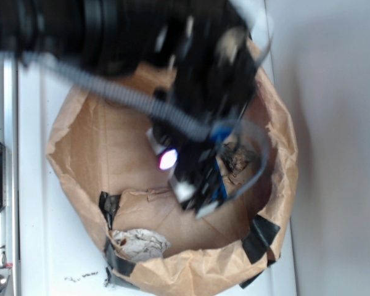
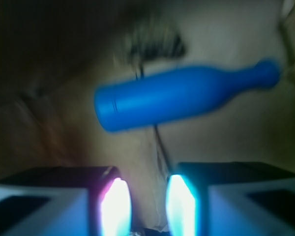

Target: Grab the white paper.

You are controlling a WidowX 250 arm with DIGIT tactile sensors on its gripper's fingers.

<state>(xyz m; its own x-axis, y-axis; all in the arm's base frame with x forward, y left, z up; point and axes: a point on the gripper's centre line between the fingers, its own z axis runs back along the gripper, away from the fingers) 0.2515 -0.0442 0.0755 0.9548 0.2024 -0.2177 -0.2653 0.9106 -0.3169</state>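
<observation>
The white paper (image 1: 139, 243) is a wrinkled off-white wad with grey creases. It rests against the near-left inner wall of the brown paper bag (image 1: 86, 154). My gripper (image 1: 195, 200) hangs inside the bag over its floor, up and to the right of the wad and apart from it. In the wrist view the gripper (image 2: 147, 204) is open, its glowing fingers (image 2: 115, 206) framing only bare bag floor. A blue bottle (image 2: 187, 96) lies on its side just ahead of the fingers. The wad is out of the wrist view.
The arm hides most of the blue bottle (image 1: 219, 132) in the exterior view. A small brown rough lump (image 1: 237, 157) sits by the bag's right wall. Black tape patches (image 1: 259, 237) mark the bag's rim. A metal rail (image 1: 3, 185) runs along the left.
</observation>
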